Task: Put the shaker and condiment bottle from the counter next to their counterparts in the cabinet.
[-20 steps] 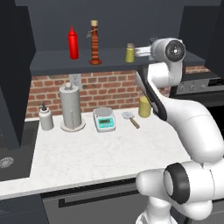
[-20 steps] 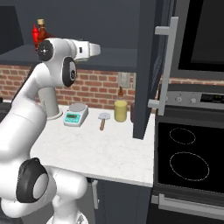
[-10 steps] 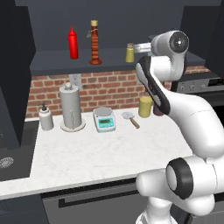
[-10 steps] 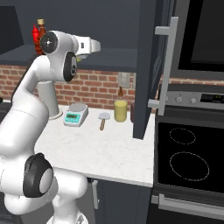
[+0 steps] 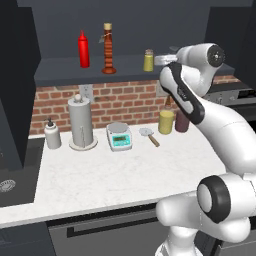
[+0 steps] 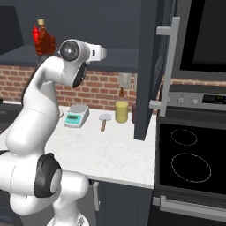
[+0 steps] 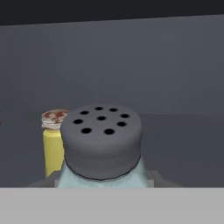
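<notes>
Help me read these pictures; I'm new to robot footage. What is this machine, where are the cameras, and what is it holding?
It is a white robot arm on a base in a rendered kitchen. Two cameras look over it from behind, left and right; a third sits on its hand. The gripper is shut on the shaker, a pale jar with a dark holed cap, up at the cabinet shelf beside the yellow shaker. The condiment bottle already stands by the red squeeze bottle. On the counter are a small scale and a paper towel holder.
</notes>
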